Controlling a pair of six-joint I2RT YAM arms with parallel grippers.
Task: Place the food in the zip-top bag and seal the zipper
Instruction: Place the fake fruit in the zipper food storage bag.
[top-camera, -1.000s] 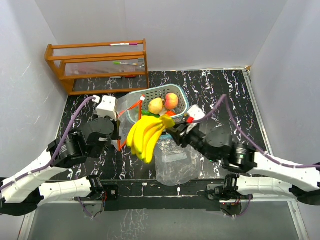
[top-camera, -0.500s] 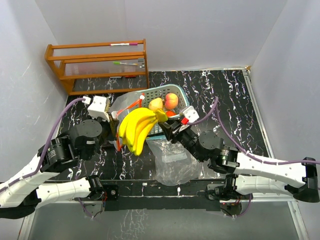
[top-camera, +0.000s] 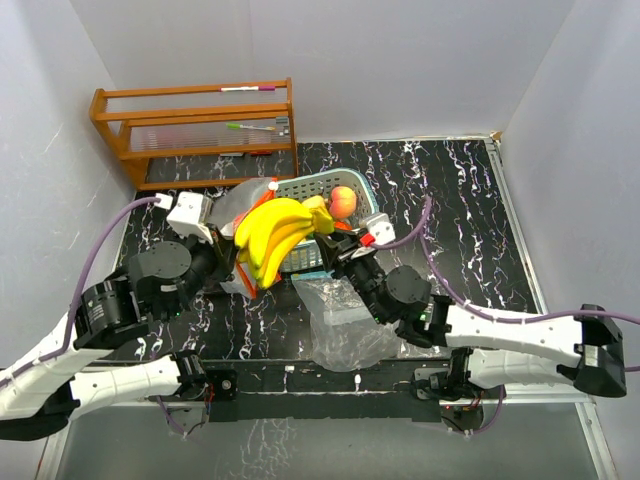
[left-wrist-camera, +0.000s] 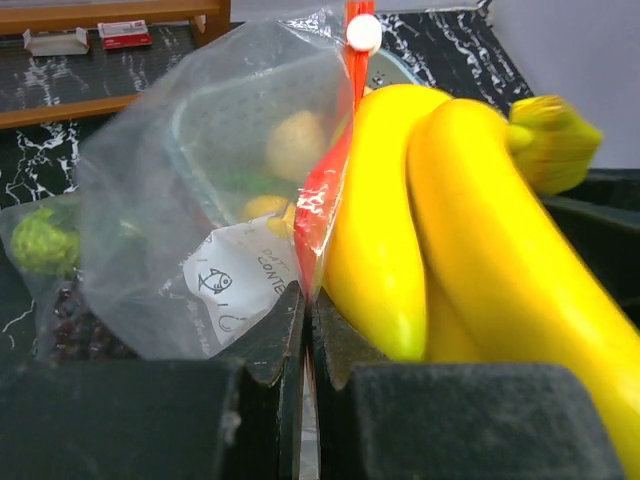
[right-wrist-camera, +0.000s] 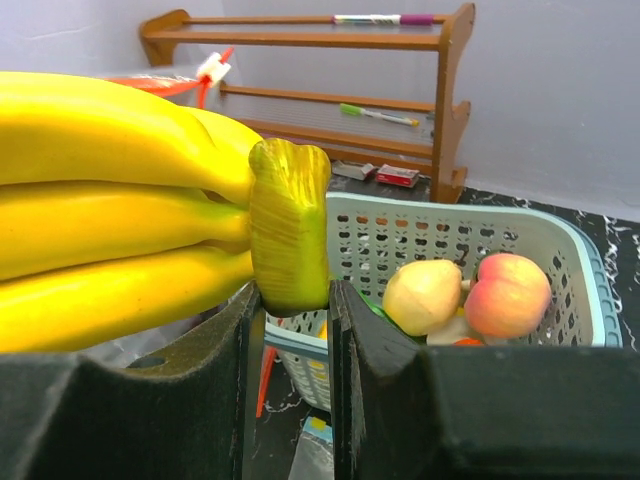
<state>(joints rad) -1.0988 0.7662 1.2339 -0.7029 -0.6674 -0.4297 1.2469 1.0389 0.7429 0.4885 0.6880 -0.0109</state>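
While the right jaws clamp the yellow toy banana bunch (right-wrist-camera: 110, 200) beside the clear zip-top plastic bag (left-wrist-camera: 180, 150) pinched by the left jaws, fruit in the pale mesh basket (right-wrist-camera: 440, 235) and sealing remain

A brown wooden tiered rack (top-camera: 195, 135) stands on a black, white-veined marble-look tabletop (top-camera: 450, 190), backed against a plain white wall (top-camera: 400, 60). A white-and-pink marker (top-camera: 248, 89) lies on the rack's top tier and a green-capped marker (top-camera: 250, 127) on its middle tier. On its lowest tier, a small red box (right-wrist-camera: 398, 176) lies beside a small white one (right-wrist-camera: 352, 170). Just right of the rack, and nearer, sits a pale teal perforated plastic basket (top-camera: 312, 182).
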